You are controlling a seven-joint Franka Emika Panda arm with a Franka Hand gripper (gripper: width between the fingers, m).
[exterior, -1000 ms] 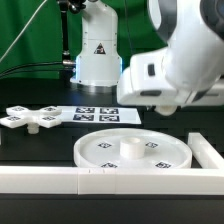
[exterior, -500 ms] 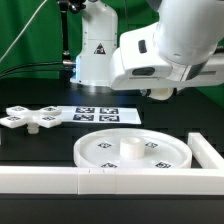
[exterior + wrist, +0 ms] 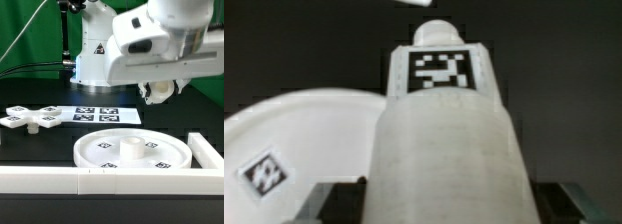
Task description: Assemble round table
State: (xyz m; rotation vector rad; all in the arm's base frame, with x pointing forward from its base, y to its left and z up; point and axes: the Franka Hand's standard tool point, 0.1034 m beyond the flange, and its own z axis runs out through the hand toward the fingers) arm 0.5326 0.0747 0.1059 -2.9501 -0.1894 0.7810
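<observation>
hand [image 3: 160, 93] clamped on short thick white plastic post [image 3: 441, 130], its long axis running straight out from the hand. large white rimmed round disc [image 3: 133, 150] lies flat on black worktop [image 3: 40, 145], below the hand and slightly toward the exterior view's left.

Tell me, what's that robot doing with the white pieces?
It's building a little round table. The arm's tool holds the short white post up in the air, near the big round disc lying flat on the table. The cross-shaped piece lies off to the exterior view's left, untouched. The post isn't joined to the disc yet.
</observation>
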